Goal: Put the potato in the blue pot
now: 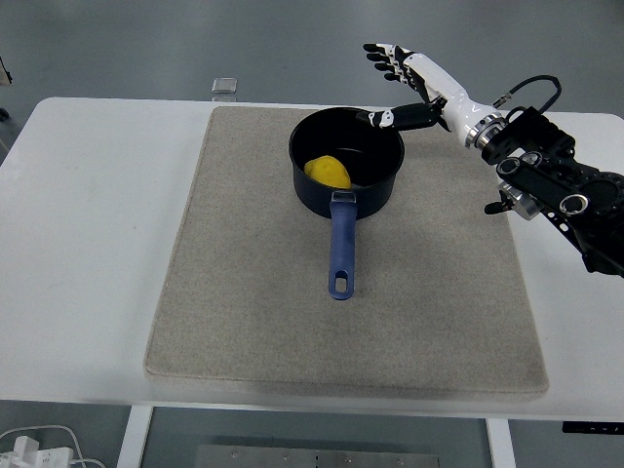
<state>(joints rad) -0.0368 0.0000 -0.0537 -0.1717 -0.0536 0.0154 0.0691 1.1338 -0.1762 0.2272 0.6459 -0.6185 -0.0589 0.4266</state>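
1 potato in 1 blue pot, 1 hand empty.

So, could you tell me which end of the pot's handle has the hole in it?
The far end from the blue pot: the handle has its hole at the tip pointing toward the table's near edge.

Potato in pot; pot on mat, far centre.
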